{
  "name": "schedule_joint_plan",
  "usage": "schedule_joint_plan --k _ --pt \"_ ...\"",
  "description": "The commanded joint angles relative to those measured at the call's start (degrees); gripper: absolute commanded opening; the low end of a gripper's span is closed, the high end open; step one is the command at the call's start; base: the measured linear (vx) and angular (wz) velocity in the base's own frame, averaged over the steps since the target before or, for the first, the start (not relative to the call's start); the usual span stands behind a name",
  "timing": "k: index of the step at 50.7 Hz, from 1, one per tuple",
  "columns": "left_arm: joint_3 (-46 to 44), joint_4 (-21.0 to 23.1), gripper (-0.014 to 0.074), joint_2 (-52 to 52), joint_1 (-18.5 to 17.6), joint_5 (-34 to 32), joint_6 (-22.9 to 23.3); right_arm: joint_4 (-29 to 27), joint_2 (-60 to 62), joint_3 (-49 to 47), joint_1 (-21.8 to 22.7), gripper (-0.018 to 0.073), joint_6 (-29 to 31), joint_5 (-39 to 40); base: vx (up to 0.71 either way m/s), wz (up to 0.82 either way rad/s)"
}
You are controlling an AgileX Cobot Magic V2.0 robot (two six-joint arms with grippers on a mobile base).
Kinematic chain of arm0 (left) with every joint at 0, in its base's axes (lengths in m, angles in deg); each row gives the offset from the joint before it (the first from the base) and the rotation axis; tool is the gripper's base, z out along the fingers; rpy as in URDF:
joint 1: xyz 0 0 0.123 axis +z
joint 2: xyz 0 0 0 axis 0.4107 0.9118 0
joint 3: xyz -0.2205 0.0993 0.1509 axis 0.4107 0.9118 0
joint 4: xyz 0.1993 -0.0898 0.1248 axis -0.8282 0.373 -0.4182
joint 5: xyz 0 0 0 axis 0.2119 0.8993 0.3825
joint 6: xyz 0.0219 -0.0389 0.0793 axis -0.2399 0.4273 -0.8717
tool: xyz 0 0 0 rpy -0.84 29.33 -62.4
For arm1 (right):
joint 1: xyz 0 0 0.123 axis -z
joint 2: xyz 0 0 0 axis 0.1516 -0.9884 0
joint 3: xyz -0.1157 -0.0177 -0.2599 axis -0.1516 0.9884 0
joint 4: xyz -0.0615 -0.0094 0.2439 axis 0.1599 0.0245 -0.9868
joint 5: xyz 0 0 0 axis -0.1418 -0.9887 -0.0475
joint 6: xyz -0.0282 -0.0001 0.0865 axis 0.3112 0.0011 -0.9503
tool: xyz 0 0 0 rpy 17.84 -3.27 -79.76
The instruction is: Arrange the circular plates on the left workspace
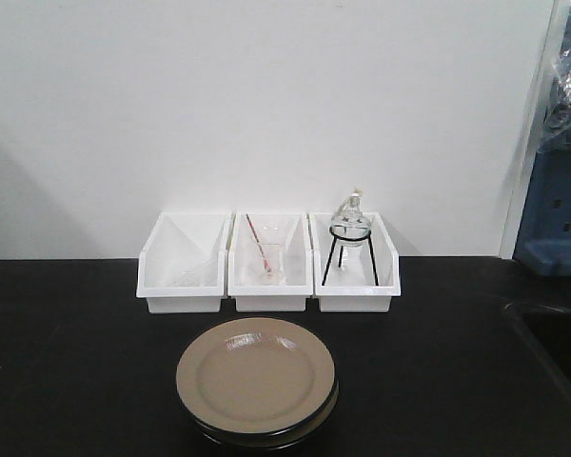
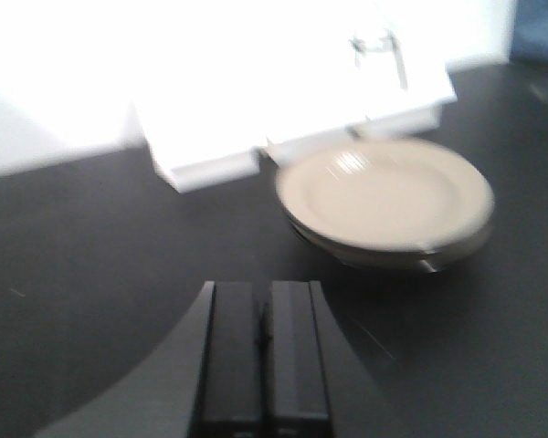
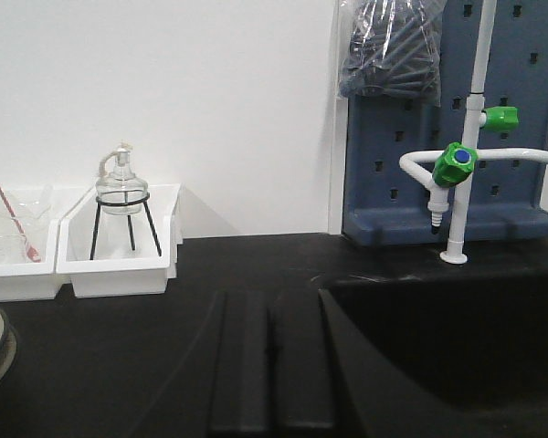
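Sitting stacked, two glossy tan round plates with dark rims (image 1: 256, 383) rest mid-counter on the matte black countertop (image 1: 67, 352), just before three white rectangular plastic bins (image 1: 267, 264); likely staged there for pickup. Left gripper (image 2: 265, 351) hangs near the stack, fingers pressed together, empty. Right gripper (image 3: 269, 365) likewise clenched, beside the recessed black sink (image 3: 438, 347).

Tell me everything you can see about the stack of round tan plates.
The two round tan plates are shallow and glossy, with dark rims and undersides. They lie stacked, the top one slightly offset, flat on the matte black countertop, in front of the middle white bin without touching it. Neither gripper touches them.
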Motion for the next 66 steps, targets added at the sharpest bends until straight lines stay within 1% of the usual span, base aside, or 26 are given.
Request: schedule_joint_plan --k 1,4,5,6,8,9,13,16,17,18,20,22,28,66 --pt "1.2 -1.88 -0.0001 -3.22 -2.81 -9.17 3.63 0.3 -0.34 -1.71 0.24 -0.0001 0.4 2.82 0.0 0.0" --pt "3.66 -8.46 -0.0001 -6.42 -3.49 -11.31 8.82 0.3 -0.34 -1.71 0.24 -0.0001 0.4 2.82 0.0 0.0" --pt "4.64 -10.14 -0.0001 -7.5 -3.53 -11.79 11.25 0.3 -0.34 -1.71 0.24 -0.0001 0.4 2.82 0.0 0.0" --pt "10.48 -25.09 -0.0001 -12.94 -3.08 -16.39 27.08 0.3 -0.34 -1.71 0.24 -0.0001 0.4 2.82 0.0 0.0" --pt "12.92 -30.5 -0.0001 -14.58 -2.76 -18.77 33.52 0.3 -0.34 -1.71 0.24 -0.0001 0.4 2.82 0.0 0.0" --pt "13.73 -32.22 -0.0001 -15.57 -2.53 -19.22 35.64 0.3 -0.34 -1.71 0.24 -0.0001 0.4 2.82 0.0 0.0" --pt "18.55 -42.14 0.0 -19.51 -1.47 -22.97 47.27 0.3 -0.34 -1.71 0.24 -0.0001 0.4 2.82 0.0 0.0" --pt "21.95 -48.29 0.0 -21.96 -0.55 -25.73 54.03 0.3 -0.34 -1.71 0.24 -0.0001 0.4 2.82 0.0 0.0" --pt "22.31 -48.85 0.0 -22.54 -0.35 -26.0 54.68 0.3 -0.34 -1.71 0.24 -0.0001 0.4 2.82 0.0 0.0" --pt "23.01 -50.64 0.0 -23.4 0.07 -26.24 56.95 0.3 -0.34 -1.71 0.24 -0.0001 0.4 2.82 0.0 0.0" --pt "22.67 -52.8 0.0 -24.78 0.73 -23.02 58.5 0.3 -0.34 -1.71 0.24 -0.0001 0.4 2.82 0.0 0.0" --pt "22.62 -53.95 0.0 -26.18 1.49 -21.44 59.06 0.3 -0.34 -1.71 0.24 -0.0001 0.4 2.82 0.0 0.0" --pt "22.68 -54.09 0.0 -26.76 2.71 -19.55 59.32 0.3 -0.34 -1.71 0.24 -0.0001 0.4 2.87 0.0 0.0" --pt "22.68 -54.08 0.0 -26.65 2.83 -19.12 59.33 0.3 -0.34 -1.71 0.24 -0.0001 0.4 2.8 0.0 0.0"
